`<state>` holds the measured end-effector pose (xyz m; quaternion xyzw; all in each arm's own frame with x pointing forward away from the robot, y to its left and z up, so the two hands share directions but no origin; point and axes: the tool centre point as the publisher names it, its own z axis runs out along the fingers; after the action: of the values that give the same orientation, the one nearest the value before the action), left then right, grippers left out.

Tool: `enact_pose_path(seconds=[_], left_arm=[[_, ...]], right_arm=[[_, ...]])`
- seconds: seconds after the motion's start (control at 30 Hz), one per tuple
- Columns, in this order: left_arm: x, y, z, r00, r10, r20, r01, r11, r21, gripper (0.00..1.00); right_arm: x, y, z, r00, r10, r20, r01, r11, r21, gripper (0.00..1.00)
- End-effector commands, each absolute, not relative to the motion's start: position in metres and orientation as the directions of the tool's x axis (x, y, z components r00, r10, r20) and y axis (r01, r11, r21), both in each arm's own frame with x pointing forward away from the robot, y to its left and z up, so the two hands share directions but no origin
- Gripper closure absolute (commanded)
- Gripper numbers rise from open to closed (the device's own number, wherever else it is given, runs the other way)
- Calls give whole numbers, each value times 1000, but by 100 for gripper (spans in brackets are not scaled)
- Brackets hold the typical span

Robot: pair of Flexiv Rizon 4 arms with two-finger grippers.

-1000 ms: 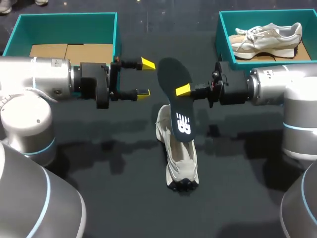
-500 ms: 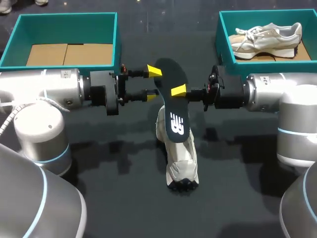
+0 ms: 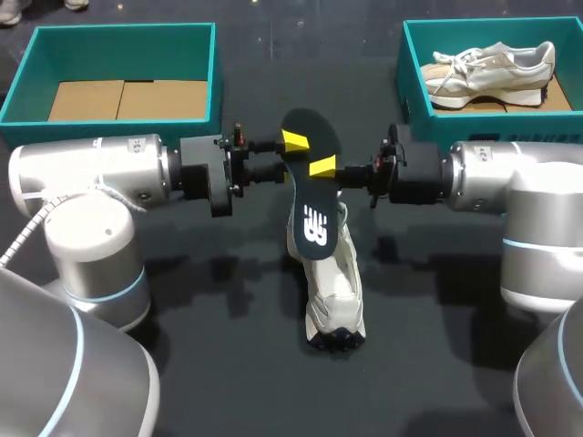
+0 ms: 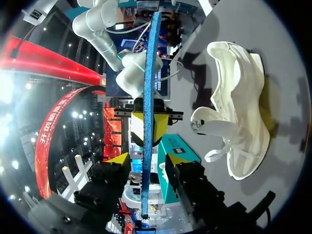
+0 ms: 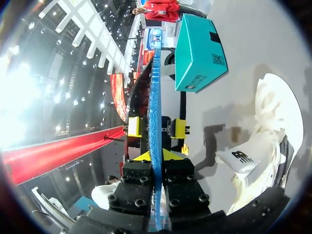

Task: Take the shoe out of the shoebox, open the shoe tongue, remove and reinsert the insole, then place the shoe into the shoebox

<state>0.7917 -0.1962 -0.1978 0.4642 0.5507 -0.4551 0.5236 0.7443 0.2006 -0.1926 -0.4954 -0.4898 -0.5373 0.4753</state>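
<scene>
Pinching insole (image 3: 305, 200) mid-air over shoe (image 3: 335, 291), mid-table, with right gripper (image 3: 321, 167) clamped on one long edge. Straddling opposite edge with left gripper (image 3: 287, 157), fingers apart. Running long axis crosswise to both, lower end toward shoe's opening.

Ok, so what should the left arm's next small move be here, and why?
Probably close the left pincer on the dark insole. It straddles the insole's edge with a gap on each side, while the right pincer is shut on it above the off-white lace-up shoe, so a second grip looks due before reinsertion.
</scene>
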Motion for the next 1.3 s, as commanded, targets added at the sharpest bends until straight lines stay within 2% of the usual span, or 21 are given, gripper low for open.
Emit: enact_pose_path(seconds=[0.03,0.33,0.57,0.77,0.9,1.03,1.27,1.3], left_arm=[[792,-202,-201,-11,29,-1000,987,162,-6,57],[794,-205,-202,7,26,-1000,984,175,12,74],[794,-207,-201,17,26,-1000,985,172,21,76],[794,-207,-201,18,26,-999,985,168,22,86],[793,-207,-200,20,25,-999,987,161,24,85],[793,-207,-200,21,24,-999,987,162,25,99],[792,-207,-200,23,23,-999,987,160,26,100],[791,-207,-200,23,22,-999,987,160,27,100]], right_arm=[[743,204,-194,-62,-39,997,995,-84,59,100],[744,207,-193,-63,-38,997,995,-83,60,100],[745,208,-195,-55,-34,998,995,-85,52,100],[745,208,-195,-48,-31,998,996,-82,45,100],[746,208,-196,-42,-31,999,996,-86,39,100],[746,208,-196,-41,-30,999,996,-85,38,100],[746,208,-197,-35,-29,999,996,-81,32,100],[745,207,-198,-33,-30,999,996,-79,31,76]])
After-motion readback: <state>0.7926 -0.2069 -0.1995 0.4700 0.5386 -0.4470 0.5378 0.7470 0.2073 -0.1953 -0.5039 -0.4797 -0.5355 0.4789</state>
